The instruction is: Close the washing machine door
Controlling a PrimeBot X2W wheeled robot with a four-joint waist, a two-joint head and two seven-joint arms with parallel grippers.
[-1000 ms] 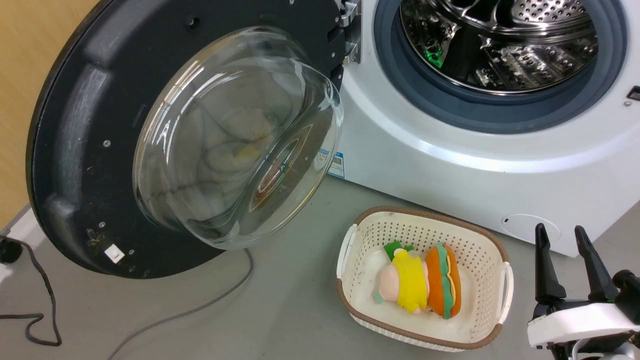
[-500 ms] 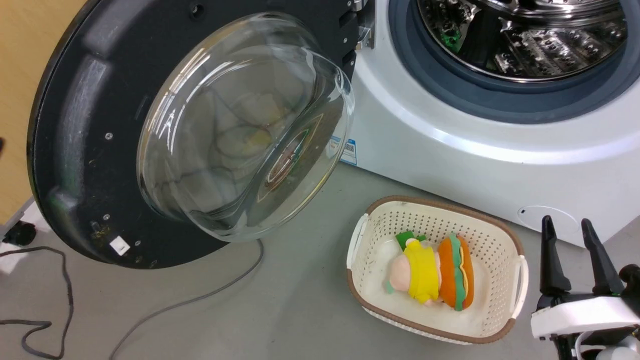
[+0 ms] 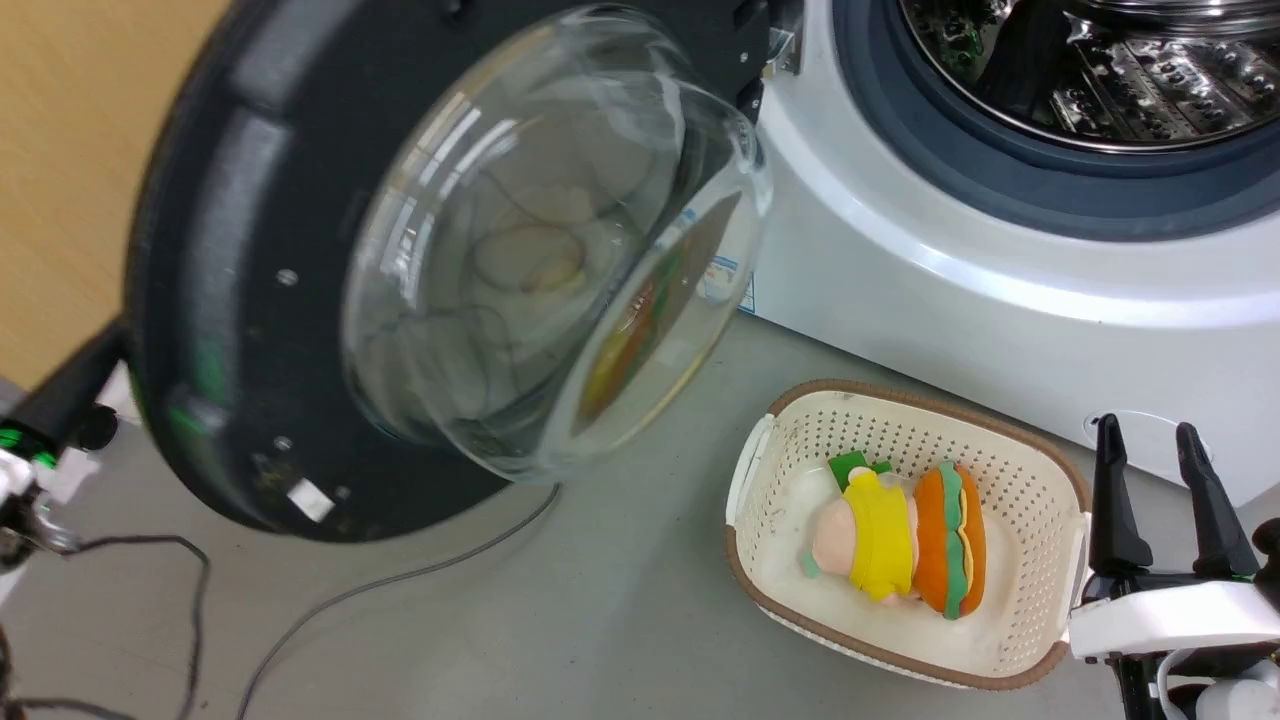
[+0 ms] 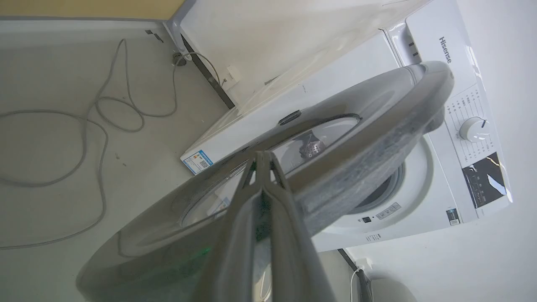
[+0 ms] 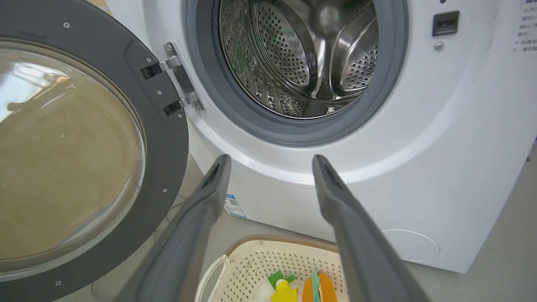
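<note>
The washing machine door [image 3: 230, 250], round and black with a bulging glass bowl, stands swung out to the left of the white washing machine [image 3: 1000, 290]. Its steel drum [image 5: 302, 54] is open to view. In the left wrist view my left gripper [image 4: 263, 156] is shut, empty, with its tips against the door's glossy outer face [image 4: 377, 121]. A dark part of my left arm [image 3: 60, 400] reaches behind the door's left rim. My right gripper [image 3: 1150, 440] stands open and empty at the lower right, before the washer's front [image 5: 377, 167].
A cream basket [image 3: 770, 470] holding a plush toy [image 3: 900, 540] sits on the grey floor in front of the washer, beside my right gripper. Grey cables [image 3: 400, 580] trail across the floor under the door. A wooden wall [image 3: 70, 150] is at the left.
The camera has shifted. The door has swung toward the washer, its glass bowl now covering the blue-white sticker. My left arm has come into sight at the left edge. The right gripper stays open.
</note>
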